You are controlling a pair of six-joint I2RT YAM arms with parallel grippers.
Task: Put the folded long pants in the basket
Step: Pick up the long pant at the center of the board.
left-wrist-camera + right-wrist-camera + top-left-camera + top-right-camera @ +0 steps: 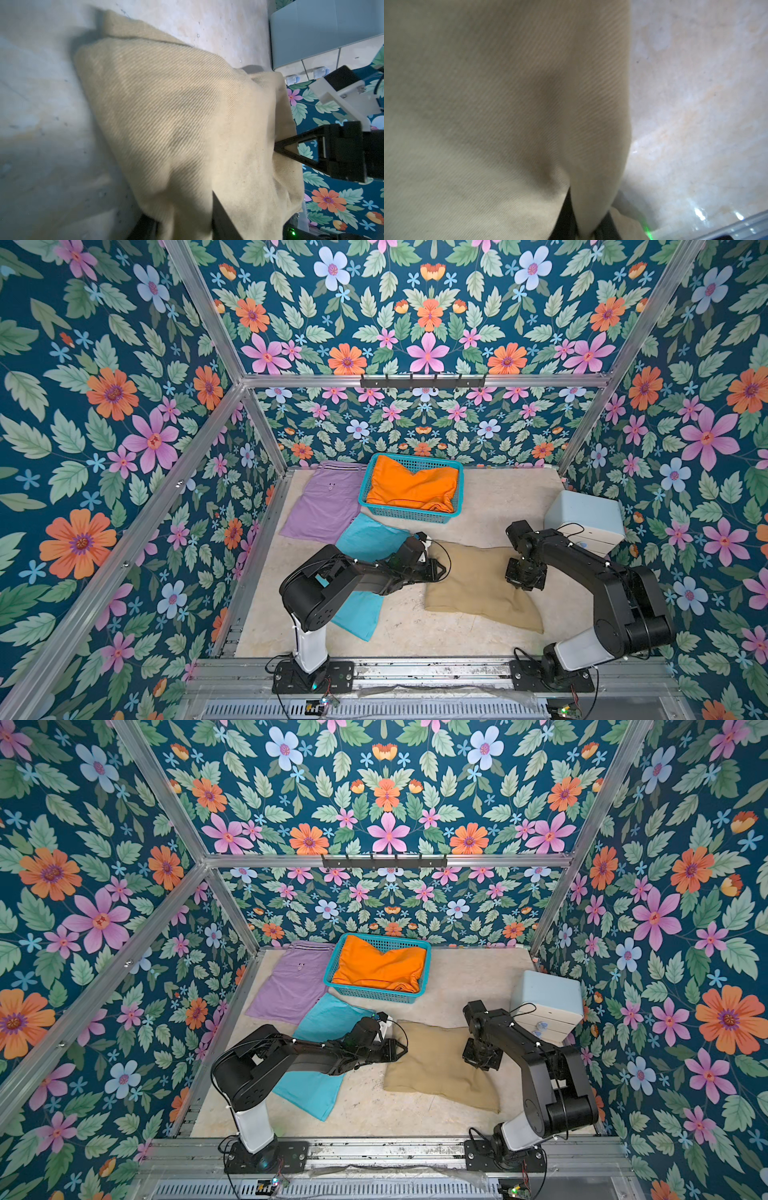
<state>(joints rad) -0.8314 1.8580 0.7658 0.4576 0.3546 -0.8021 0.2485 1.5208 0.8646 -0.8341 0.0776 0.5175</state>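
The khaki pants [482, 593] lie on the table between my two arms, their left and right edges pulled up. My left gripper [439, 570] is closing on a fold of their left edge [182, 218]. On their right side my right gripper [524, 581] points down, shut on a pinched ridge of the cloth [584, 224]. The teal basket [409, 515] stands at the back with the orange pants [411, 489] inside. Lilac pants [324, 506] lie flat left of the basket. The turquoise pants [365, 539] lie partly under my left arm.
A pale-blue drawer box [586, 518] stands at the right edge, close behind my right arm. A black hook rail [422, 381] hangs on the back frame. Floral walls and aluminium posts enclose the table on three sides.
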